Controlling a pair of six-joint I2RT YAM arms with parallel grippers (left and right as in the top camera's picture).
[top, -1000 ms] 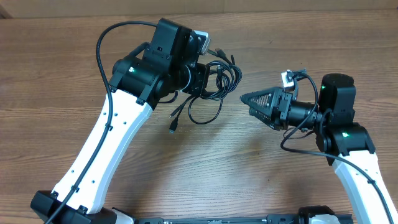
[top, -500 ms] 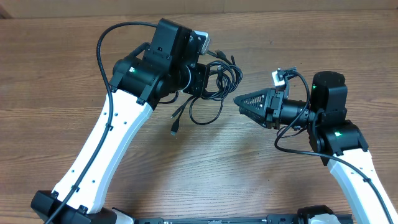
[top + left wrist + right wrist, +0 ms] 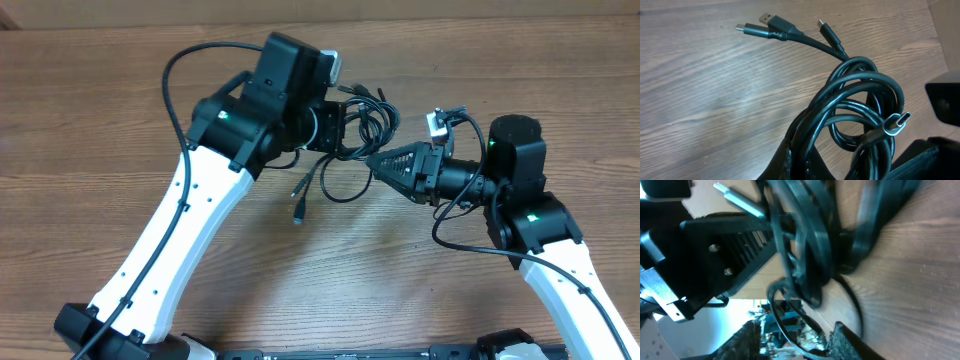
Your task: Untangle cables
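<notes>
Tangled cables held over the far-middle of the desk (image 3: pixel 100 100)

Your left fingers (image 3: pixel 328 130) are clenched on the cables (image 3: pixel 365 125). Your right fingers (image 3: pixel 392 162) sit at the coil, but I cannot tell if they grip a strand. The loops look light, soft and springy, so take one outer loop or the trailing plug (image 3: pixel 298 212). No containers here.

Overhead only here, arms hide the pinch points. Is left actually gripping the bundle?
Observer: Yes, left wrist shows the cables running into the shut left gripper.
Operator: Right closed on anything?
Observer: Right wrist, blurry: the right gripper stands open, a thin loop between its fingers.
Operator: Plugs stuck in the knot?
Observer: One silver-tipped plug hangs inside the loops; five other plugs stick out free.
</notes>
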